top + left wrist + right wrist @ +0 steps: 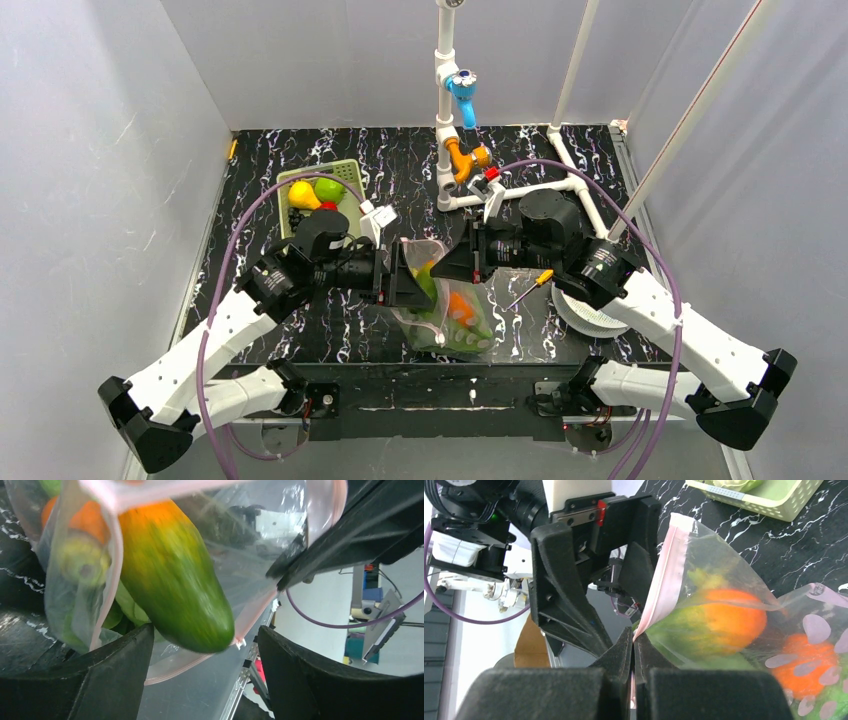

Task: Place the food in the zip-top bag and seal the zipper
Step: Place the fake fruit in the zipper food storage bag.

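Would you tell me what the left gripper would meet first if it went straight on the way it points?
Probably the green-and-orange fruit in the bag mouth, straight ahead between the open fingers of the left gripper; depth is unclear.

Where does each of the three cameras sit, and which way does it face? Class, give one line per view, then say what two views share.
Top external: above and behind the arms, looking down on the table; both arms show, left gripper and right gripper meeting at the zip-top bag.
Left wrist: on the left arm, facing the bag and green-orange fruit over its own open fingers.
Right wrist: on the right arm, facing the left gripper past its own fingers, shut on the zipper.
Shared: both wrist views show the fruit.
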`<state>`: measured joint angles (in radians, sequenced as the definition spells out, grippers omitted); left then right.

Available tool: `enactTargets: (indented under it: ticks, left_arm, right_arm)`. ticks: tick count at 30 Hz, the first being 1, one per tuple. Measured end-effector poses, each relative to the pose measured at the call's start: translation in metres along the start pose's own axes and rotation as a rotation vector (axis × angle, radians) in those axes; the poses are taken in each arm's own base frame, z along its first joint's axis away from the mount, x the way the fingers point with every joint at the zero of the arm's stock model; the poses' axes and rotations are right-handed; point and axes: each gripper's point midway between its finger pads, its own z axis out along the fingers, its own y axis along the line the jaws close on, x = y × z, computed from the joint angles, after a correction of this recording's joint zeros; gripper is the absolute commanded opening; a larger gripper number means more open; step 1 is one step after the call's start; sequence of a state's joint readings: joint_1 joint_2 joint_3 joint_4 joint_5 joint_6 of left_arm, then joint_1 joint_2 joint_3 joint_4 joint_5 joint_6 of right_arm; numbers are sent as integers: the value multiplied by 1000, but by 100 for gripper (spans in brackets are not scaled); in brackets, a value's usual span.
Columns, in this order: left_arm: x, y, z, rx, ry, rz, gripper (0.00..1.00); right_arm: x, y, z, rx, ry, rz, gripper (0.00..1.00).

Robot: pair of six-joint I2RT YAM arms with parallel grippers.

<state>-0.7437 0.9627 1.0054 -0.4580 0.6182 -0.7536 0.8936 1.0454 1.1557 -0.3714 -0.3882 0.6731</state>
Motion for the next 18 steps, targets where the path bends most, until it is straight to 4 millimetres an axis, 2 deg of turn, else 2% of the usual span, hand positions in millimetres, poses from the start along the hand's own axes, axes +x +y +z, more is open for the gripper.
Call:
enactTargets:
  ticks: [5,11,14,17,18]
  left_arm:
    - [5,2,-9,-29,4,41,76]
    - [0,1,-23,-88,-20,102,77]
    - [-9,-3,-40,-138,-83,161,84]
    - [-23,-6,-71,-210,-221,259,92]
    - [-24,-7,-72,-213,-226,261,95]
  right_arm:
    - [-4,-3,-1,24,-25,-2,1]
    - [-6,-8,-1,46,-36,0,1]
    - [-7,-10,0,59,-43,2,1]
    - [-7,-13,-1,74,-46,5,1]
    - [-7,-13,-1,77,-48,5,1]
